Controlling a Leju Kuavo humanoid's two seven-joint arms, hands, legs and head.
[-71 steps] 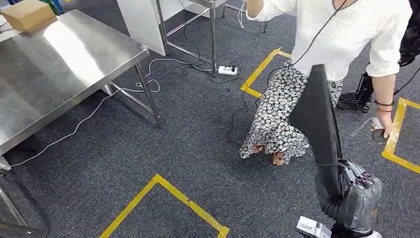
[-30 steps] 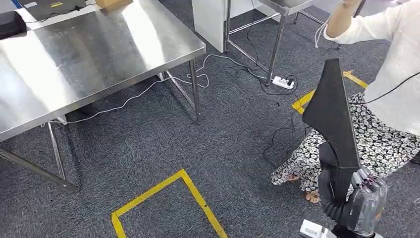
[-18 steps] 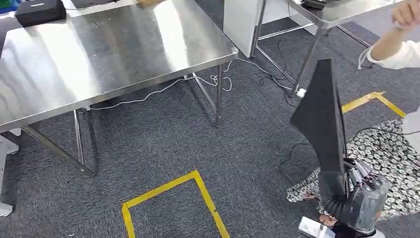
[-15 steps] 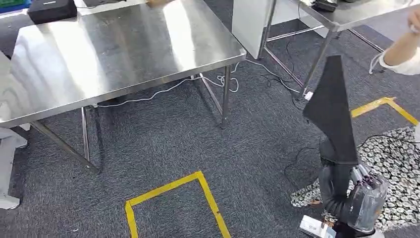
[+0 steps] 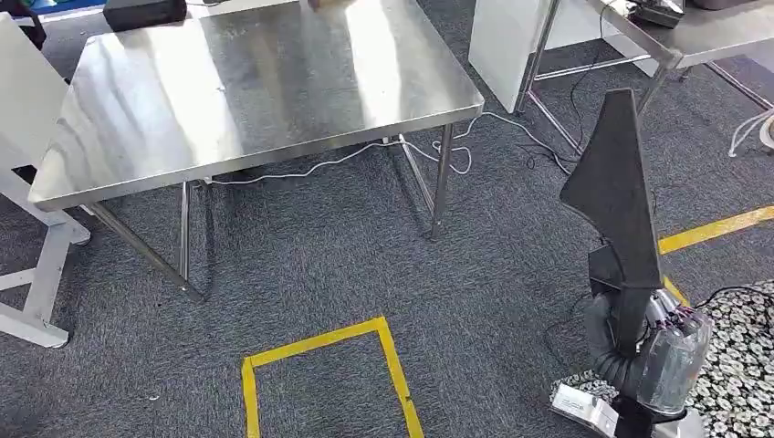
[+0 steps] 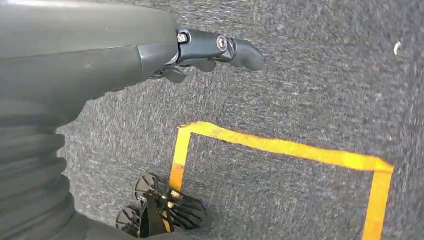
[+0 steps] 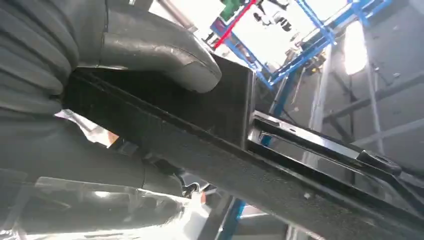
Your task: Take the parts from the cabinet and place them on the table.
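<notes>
At the lower right of the head view, a flat black pointed panel part [image 5: 613, 196] is held upright by the right hand [image 5: 653, 360], well apart from the bare stainless-steel table [image 5: 256, 87]. The right wrist view shows the grey thumb [image 7: 160, 52] pressed on the panel. In the left wrist view, the left hand [image 6: 210, 50] is seen over grey carpet [image 6: 300, 75], apparently holding nothing, fingers loosely extended. No writing can be read.

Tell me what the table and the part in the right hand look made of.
Table: likely stainless steel, brushed, with bright streaky reflections. Part: matte black with a fine grainy surface, perhaps moulded plastic or coated metal; the look leaves it open. The right hand holds it upright.
</notes>
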